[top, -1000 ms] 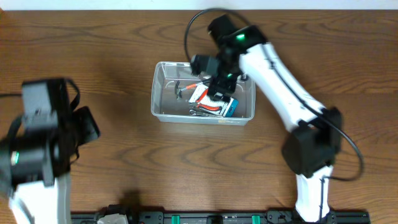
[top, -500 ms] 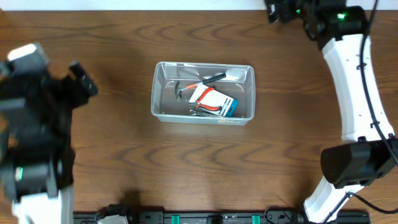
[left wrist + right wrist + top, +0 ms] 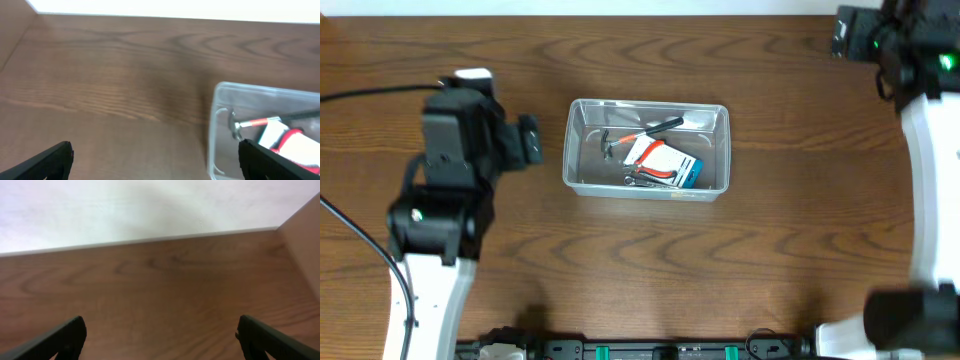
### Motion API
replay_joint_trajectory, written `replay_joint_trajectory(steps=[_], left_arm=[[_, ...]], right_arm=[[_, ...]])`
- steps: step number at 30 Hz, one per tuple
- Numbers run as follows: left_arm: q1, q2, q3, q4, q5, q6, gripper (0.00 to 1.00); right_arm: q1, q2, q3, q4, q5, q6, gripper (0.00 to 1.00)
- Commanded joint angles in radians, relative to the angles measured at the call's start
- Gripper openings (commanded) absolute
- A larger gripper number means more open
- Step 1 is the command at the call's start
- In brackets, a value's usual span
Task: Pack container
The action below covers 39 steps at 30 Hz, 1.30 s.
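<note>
**Overhead and wrist views of the packing task, apparently at a late stage.** At left, the left gripper (image 3: 527,140) was positioned over the wooden table (image 3: 770,260), near the left end of the container (image 3: 567,150) without touching it. In the left wrist view its fingers (image 3: 50,160) stood spread wide with nothing between them, and one corner of the container showed at lower right. At centre, the container, a clear plastic bin, sat upright on the table, touched by neither arm. Inside it lay a small hammer (image 3: 612,145), its head toward the left end and its black handle toward the far wall. A white-and-blue box (image 3: 665,157) lay near the middle, with red-handled pliers (image 3: 658,173) at its near edge; exactly how these items overlapped could not be resolved. At right, the right gripper (image 3: 161,325) was held at the far right corner of the table, well apart from the container. Its fingers were likewise spread wide and empty, facing only bare wood and a pale wall (image 3: 150,210). Judged from these views, loading was largely or wholly done: several items lay in the container, no loose item was visible on the table, and neither gripper carried anything. No lid was in view, so whether a closing step was left could not be told.
</note>
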Motion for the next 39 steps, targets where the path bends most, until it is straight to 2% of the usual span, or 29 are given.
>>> replay_joint_trajectory(steps=[1, 5, 9, 13, 17, 28, 39], left_arm=[[-0.071, -0.116, -0.11, 0.016, -0.051, 0.031, 0.98], [-0.129, -0.308, -0.249, 0.038, -0.069, 0.031, 0.98], [-0.154, -0.539, -0.368, 0.006, -0.087, 0.031, 0.98], [-0.155, -0.729, -0.437, -0.08, -0.086, 0.031, 0.98], [-0.155, -0.847, -0.462, -0.171, -0.086, 0.031, 0.98], [-0.155, -0.883, -0.462, -0.248, -0.087, 0.031, 0.98], [-0.155, -0.883, -0.462, -0.282, -0.087, 0.031, 0.98]], right_arm=[[0.006, -0.219, -0.18, 0.022, 0.008, 0.018, 0.99], [0.027, -0.453, -0.43, 0.045, 0.008, 0.029, 0.99], [0.07, -0.693, -0.627, -0.01, 0.008, 0.03, 0.99], [0.119, -0.9, -0.757, -0.094, 0.014, 0.048, 0.99], [0.125, -1.05, -0.829, -0.223, 0.024, 0.114, 0.99], [0.125, -1.106, -0.849, -0.415, 0.02, 0.116, 0.99], [0.125, -1.106, -0.849, -0.45, 0.02, 0.115, 0.99]])
